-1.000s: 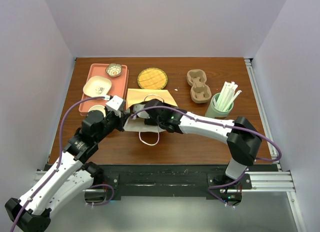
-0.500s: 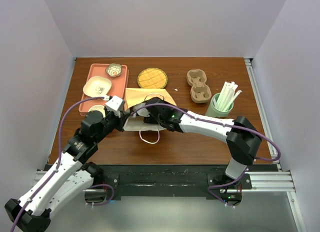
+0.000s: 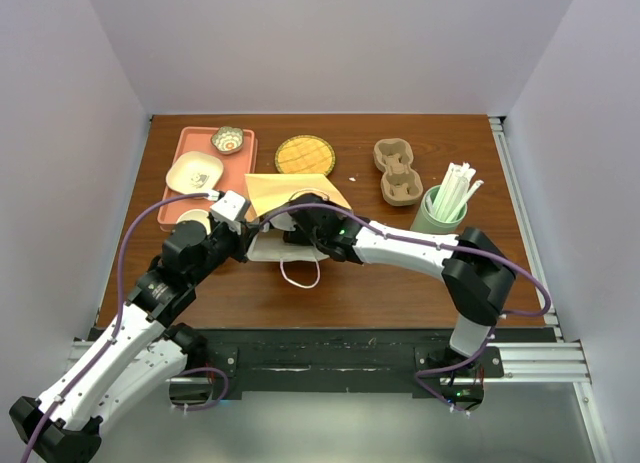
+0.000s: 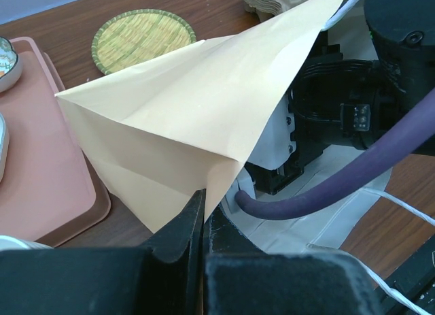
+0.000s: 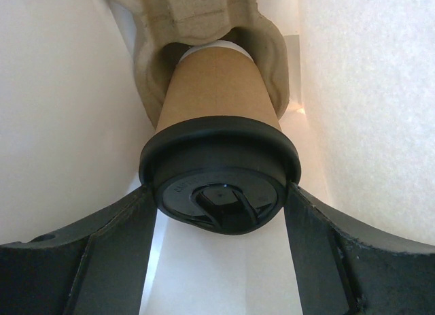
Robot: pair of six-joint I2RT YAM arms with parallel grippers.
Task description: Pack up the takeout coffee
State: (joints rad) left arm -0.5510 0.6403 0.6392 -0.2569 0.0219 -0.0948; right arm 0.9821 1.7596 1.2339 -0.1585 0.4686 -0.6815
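The takeout coffee (image 5: 221, 186), a tan paper cup with a black lid, lies inside a paper bag. Its base sits in a pulp cup carrier (image 5: 197, 15). My right gripper (image 5: 221, 213) is shut on the coffee, with a finger pressed to each side of the lid. In the top view the coffee is hidden. The right gripper (image 3: 305, 221) reaches under the bag's raised tan flap (image 3: 290, 191). My left gripper (image 4: 204, 203) is shut on the edge of the bag (image 4: 190, 111) and holds that flap up.
A pink tray (image 3: 190, 143) with bowls sits at the back left. A woven coaster (image 3: 304, 155), a second pulp carrier (image 3: 397, 171) and a green cup of straws (image 3: 440, 211) lie behind and to the right. The bag's white handle loop (image 3: 300, 273) trails toward me.
The bag's tan flap has lifted and spread toward the back left. My right gripper has pushed a little deeper into the bag. The left arm has held its place.
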